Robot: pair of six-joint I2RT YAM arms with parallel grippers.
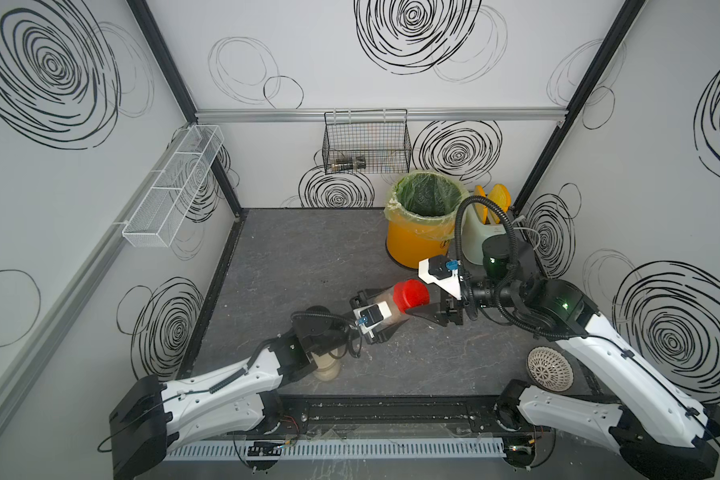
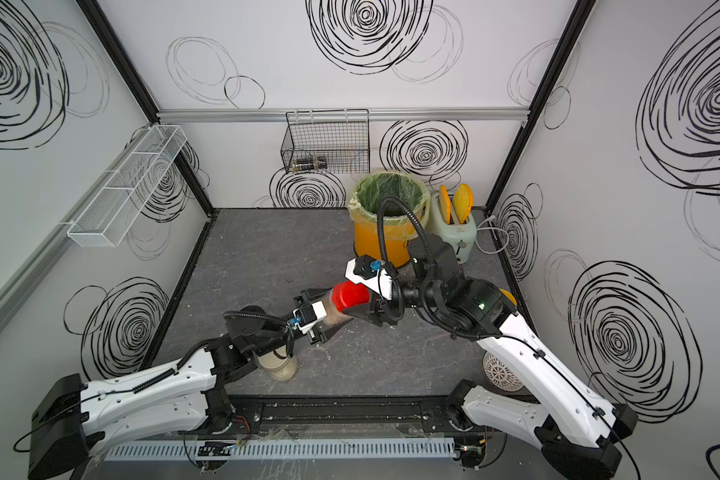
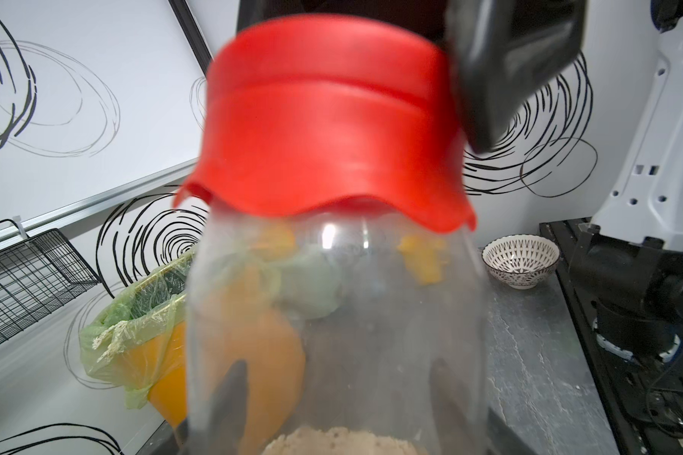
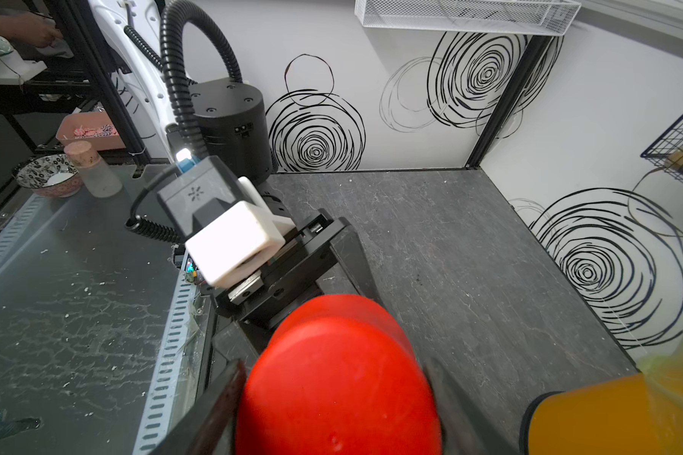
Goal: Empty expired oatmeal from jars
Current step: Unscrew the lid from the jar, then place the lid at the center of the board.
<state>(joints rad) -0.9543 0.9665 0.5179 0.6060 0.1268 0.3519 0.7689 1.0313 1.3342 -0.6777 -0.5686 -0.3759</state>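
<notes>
While the left pincer (image 1: pixel 389 313) grasps the slim jar (image 1: pixel 385 296), the right pincer (image 1: pixel 417 296) clenches its red cap (image 1: pixel 410 293) from 3 o'clock.

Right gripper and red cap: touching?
Touching. The right wrist view shows the right gripper, both fingers pressed against opposite sides of the red cap, no gap.
</notes>
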